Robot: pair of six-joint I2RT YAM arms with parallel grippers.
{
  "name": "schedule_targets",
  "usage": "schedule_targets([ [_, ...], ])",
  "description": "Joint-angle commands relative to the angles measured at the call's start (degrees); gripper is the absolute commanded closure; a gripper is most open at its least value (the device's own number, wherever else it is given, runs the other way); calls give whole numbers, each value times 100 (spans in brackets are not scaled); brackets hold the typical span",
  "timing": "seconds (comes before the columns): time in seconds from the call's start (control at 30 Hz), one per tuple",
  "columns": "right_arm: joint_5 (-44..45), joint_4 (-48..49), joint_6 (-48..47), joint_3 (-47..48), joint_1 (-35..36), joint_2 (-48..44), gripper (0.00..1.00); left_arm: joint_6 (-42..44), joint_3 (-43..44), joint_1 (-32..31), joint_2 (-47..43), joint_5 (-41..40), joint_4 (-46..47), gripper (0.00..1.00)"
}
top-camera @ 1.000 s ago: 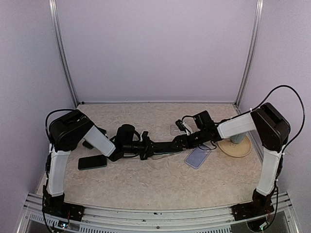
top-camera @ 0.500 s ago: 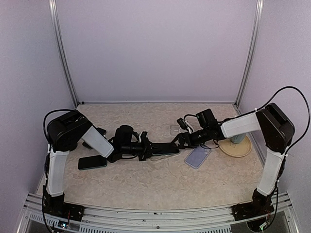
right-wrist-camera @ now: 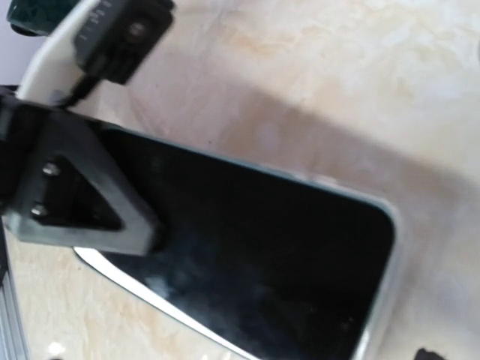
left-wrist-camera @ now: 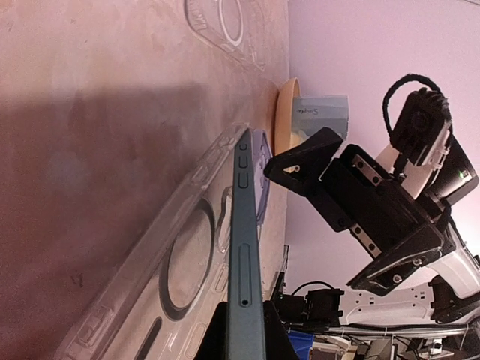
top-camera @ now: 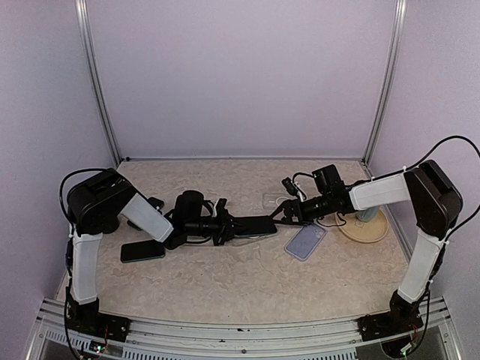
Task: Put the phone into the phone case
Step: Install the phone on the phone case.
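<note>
My left gripper (top-camera: 228, 225) is shut on a dark phone (top-camera: 255, 224) and holds it nearly flat, screen up, over a clear phone case (top-camera: 241, 240) lying on the table. In the left wrist view the phone's side (left-wrist-camera: 245, 240) shows against the case (left-wrist-camera: 169, 281), with its far end down at the case's far end. The left gripper (left-wrist-camera: 246, 343) clamps the near end. My right gripper (top-camera: 288, 214) is open and empty, just past the phone's far end, and its black fingers (left-wrist-camera: 304, 161) show in the left wrist view. The right wrist view shows the phone's screen (right-wrist-camera: 255, 255).
A second dark phone (top-camera: 142, 251) lies at the left. A bluish case (top-camera: 305, 241) lies right of the clear one. Another clear case (top-camera: 273, 200) lies behind it. A round wooden plate (top-camera: 365, 229) holding a blue-grey object stands at the right.
My right gripper has drawn back to the right, off the phone's far end. My left gripper still holds the phone, in about the same place over the case.
</note>
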Motion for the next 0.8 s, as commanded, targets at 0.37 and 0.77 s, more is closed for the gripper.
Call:
schedule_targets([
  [0.37, -572, 255, 272, -156, -193, -207, 0, 285, 43, -83, -690, 369, 785, 100],
  [0.77, -1563, 1822, 1366, -631, -193, -306, 3, 617, 118, -239, -908, 510, 721, 100],
])
